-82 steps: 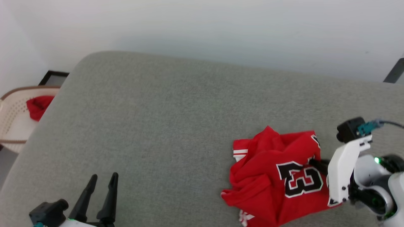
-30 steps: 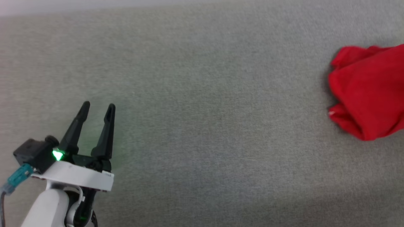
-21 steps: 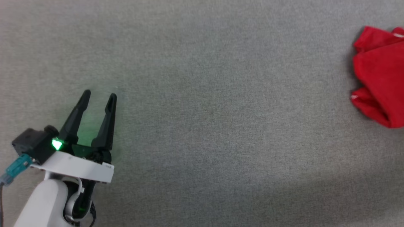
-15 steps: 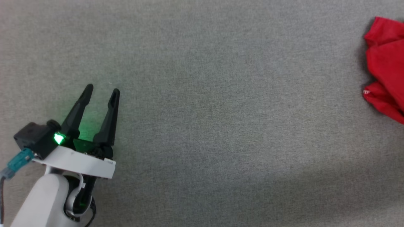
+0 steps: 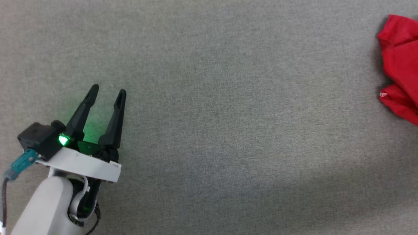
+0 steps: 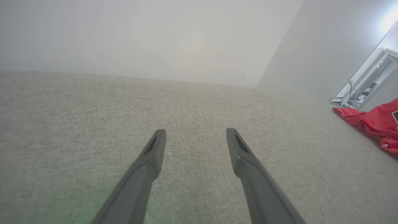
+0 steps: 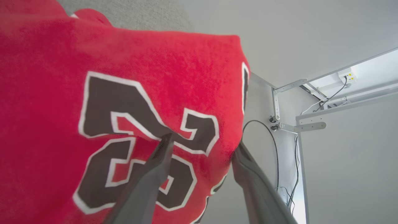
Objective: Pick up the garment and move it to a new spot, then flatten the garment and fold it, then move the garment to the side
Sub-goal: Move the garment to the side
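**Jersey [image 5: 400, 62] at far right, both jaws apart**

It lies bunched on the grey cushion [image 5: 228, 114], at the right edge of my head view. My right gripper [image 7: 202, 142] has its fingers spread, with the number 23 [image 7: 102, 93] cloth draped against them. My left gripper [image 5: 108, 89] sits wide open over bare cushion, well apart from the red cloth.

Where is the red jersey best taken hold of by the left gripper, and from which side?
On the jersey, probably the lower fold with white trim, approached from the robot's left, where the open left gripper is. The cloth lies bunched on the grey surface and this fold juts out leftward.
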Robot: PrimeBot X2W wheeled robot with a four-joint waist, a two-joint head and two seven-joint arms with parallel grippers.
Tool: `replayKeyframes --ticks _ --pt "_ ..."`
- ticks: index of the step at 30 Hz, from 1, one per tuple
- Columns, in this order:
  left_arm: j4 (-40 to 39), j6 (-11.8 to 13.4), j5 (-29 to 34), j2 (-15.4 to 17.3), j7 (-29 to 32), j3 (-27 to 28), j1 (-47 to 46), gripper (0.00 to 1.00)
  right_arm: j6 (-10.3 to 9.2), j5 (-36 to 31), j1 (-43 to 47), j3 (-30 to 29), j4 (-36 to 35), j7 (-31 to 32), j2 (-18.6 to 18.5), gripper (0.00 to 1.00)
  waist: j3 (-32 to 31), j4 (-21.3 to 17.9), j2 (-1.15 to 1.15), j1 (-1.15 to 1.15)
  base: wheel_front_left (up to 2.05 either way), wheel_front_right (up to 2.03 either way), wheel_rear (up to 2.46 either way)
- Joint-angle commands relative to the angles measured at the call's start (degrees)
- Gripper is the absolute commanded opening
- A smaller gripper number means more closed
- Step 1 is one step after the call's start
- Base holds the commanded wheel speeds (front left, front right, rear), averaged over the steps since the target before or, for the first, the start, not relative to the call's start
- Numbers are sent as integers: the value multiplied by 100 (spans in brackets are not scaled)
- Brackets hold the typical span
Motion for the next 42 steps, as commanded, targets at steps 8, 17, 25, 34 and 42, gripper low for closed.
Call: replayKeyframes --ticks 8,17,25,34,42 --pt "74 -28 -90 -82 3 50 263 100 -6 -41 -144 127 347 -226 142 100 -581 -12 0 0 0 0 0" --pt "134 -28 -155 -178 3 231 817 100 -6 87 129 112 439 -643 337 100 -1465 19 0 0 0 0 0" --pt "130 -28 -176 -296 3 566 1494 100 -6 284 601 -106 244 -1221 588 100 -2281 93 0 0 0 0 0" --pt "-15 -28 -109 -365 4 986 2210 100 -6 338 1595 -722 -736 -1455 852 100 -2871 154 0 0 0 0 0" --pt "-256 -28 37 -486 4 1395 2711 100 -6 -291 3128 -2080 -2368 -1457 1332 100 -3134 228 0 0 0 0 0"
